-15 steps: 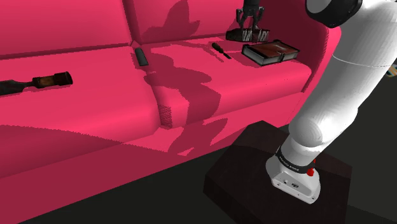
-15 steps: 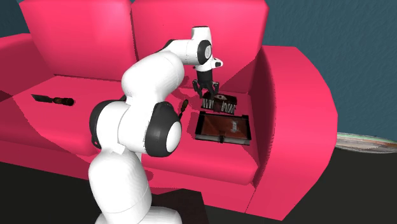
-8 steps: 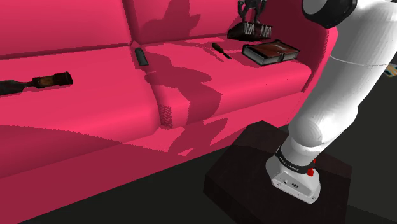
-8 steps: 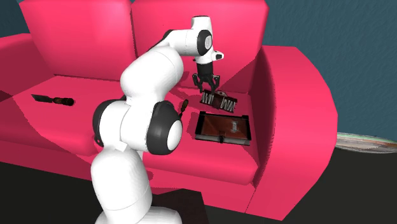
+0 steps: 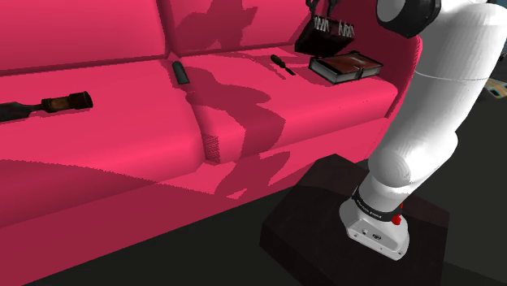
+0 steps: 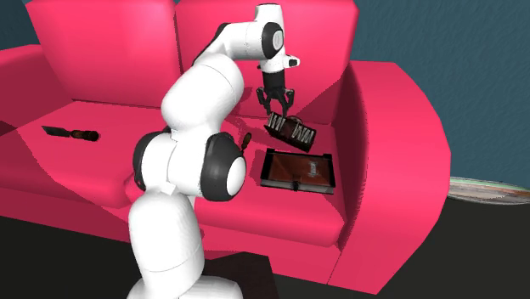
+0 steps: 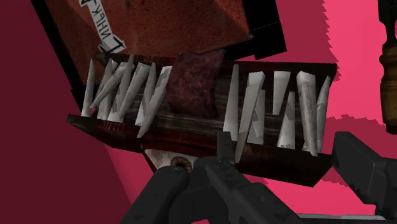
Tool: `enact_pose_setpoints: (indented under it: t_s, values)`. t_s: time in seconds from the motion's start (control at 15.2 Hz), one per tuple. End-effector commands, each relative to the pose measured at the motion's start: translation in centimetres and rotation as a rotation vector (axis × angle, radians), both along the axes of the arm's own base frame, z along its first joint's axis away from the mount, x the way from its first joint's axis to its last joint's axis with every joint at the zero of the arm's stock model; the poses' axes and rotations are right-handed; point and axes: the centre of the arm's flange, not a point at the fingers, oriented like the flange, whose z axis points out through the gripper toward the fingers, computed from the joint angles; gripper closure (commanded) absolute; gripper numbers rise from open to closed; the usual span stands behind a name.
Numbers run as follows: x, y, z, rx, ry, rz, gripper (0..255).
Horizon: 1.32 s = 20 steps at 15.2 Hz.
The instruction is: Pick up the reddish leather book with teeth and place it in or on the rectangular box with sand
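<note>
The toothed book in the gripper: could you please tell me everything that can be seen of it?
The book has a reddish-brown, leather-like cover with dark edges and an eye on it. Pale pointed teeth line its open side, with a dark red tongue-like patch among them. The gripper clasps it; it hangs tilted above the pink sofa seat, apparently touching nothing else, between the rectangular box and the backrest.
</note>
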Motion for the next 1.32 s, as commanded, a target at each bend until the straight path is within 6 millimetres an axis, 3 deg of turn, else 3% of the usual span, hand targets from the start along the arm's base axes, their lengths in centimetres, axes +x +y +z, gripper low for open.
enact_pose_setpoints:
  t_s: [0.0,0.92,0.99,1.25]
  values:
    - [-1.4,0.1,0.7,-0.002,-0.002,0.0,255]
    - [-19.6,1.2,3.9,-0.002,-0.002,0.0,255]
    - [-20.6,1.3,4.0,-0.002,-0.002,0.0,255]
    - [-20.6,1.3,1.9,-0.002,-0.002,0.0,255]
